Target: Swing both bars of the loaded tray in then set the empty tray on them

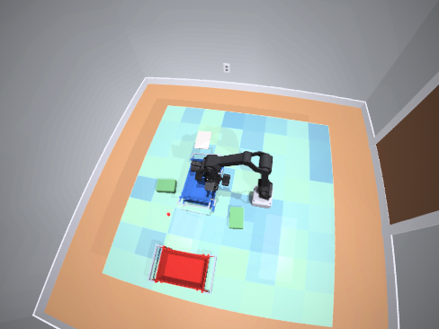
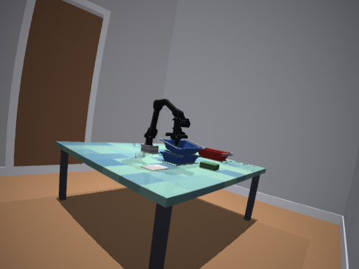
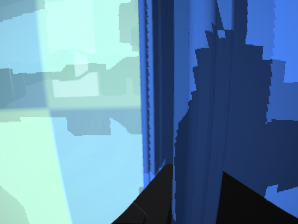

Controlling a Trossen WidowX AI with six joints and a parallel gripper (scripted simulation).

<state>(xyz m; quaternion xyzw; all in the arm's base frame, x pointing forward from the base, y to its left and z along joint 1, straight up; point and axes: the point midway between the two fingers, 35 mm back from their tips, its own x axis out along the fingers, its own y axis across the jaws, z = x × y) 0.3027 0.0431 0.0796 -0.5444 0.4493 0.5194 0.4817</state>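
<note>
The upper blue tray (image 1: 192, 191) (image 2: 185, 148) is directly above the lower blue tray (image 2: 179, 158), its rim slightly tilted in the exterior view. My gripper (image 2: 176, 142) (image 3: 188, 173) is shut on the upper tray's side wall, which passes between the fingers in the wrist view. The lower tray stands on the table and is mostly hidden from above. Pale wires (image 1: 194, 207) show at the near end of the stack, and more at the far end. I cannot tell whether the lower tray's bars lie across its top or whether the trays touch. The load is hidden.
A red tray (image 1: 183, 268) (image 2: 213, 153) with wire bars out at its ends stands apart. One green block (image 1: 166, 185) (image 2: 209, 165) is beside the stack, another green block (image 1: 236, 217) near my base. A white flat piece (image 1: 202, 139) (image 2: 155, 167) lies beyond the far end.
</note>
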